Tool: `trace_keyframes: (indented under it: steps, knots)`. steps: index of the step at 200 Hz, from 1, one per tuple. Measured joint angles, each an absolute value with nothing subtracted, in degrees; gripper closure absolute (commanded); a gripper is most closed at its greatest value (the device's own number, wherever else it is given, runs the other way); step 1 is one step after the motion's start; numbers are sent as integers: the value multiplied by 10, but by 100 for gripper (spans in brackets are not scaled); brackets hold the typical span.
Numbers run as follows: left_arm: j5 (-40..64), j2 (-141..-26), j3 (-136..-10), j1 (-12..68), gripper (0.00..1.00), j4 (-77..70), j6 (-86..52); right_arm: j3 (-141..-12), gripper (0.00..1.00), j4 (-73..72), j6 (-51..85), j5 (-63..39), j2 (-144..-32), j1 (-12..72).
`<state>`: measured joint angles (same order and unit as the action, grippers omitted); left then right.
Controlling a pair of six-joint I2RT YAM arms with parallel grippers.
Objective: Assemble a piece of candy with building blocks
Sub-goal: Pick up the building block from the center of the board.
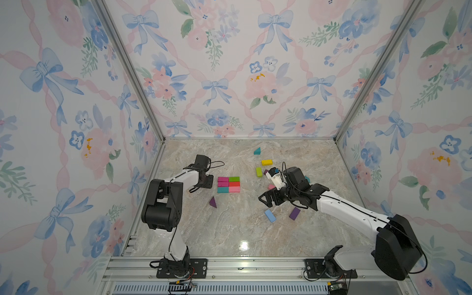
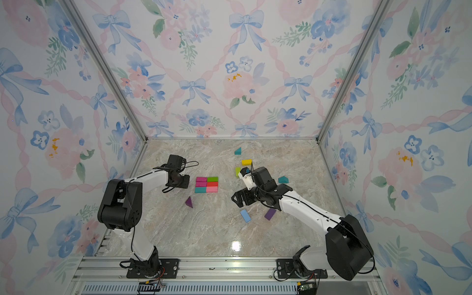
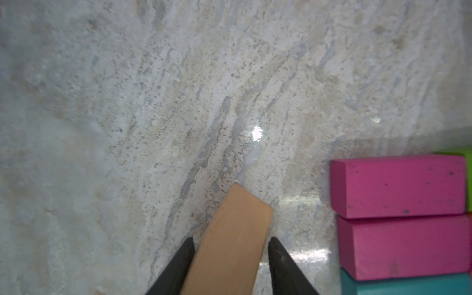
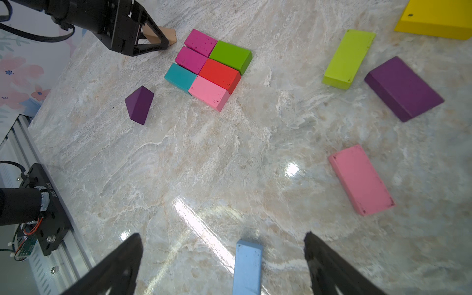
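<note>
Six building blocks lie packed in a flat rectangle: two magenta, teal, green, red and pink. Just left of it, my left gripper is closing on a tan triangular block that rests low against the table. My right gripper hangs open over a light blue brick, which lies on the table well below its fingers. A purple prism stands in front of the rectangle.
Loose blocks lie on the right half: a teal prism, yellow brick, lime brick, pink brick, purple brick, another purple block and a second teal prism. Floral walls enclose the marble table.
</note>
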<state>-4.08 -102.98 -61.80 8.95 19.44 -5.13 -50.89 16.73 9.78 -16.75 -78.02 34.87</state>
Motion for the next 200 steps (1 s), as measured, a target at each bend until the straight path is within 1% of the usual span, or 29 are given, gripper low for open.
trace_keyframes:
  steps: [37,78,102,125,151,170,200]
  knots:
    - [-41,-1023,-618,90,57,194,-51,-509,1,167,98,-168,-780,349]
    - [-37,-1022,-618,87,71,194,-54,-509,1,167,98,-168,-780,349]
    - [-34,-1021,-618,85,73,194,-56,-509,1,167,98,-168,-780,349]
    - [-28,-1021,-618,82,80,194,-57,-509,1,167,98,-168,-780,349]
    - [-20,-1013,-617,79,81,195,-62,-509,1,168,98,-168,-780,349]
    - [-4,-985,-615,78,82,199,-71,-509,1,168,98,-168,-780,349]
    - [67,-907,-608,82,81,196,-102,-510,1,170,100,-168,-780,349]
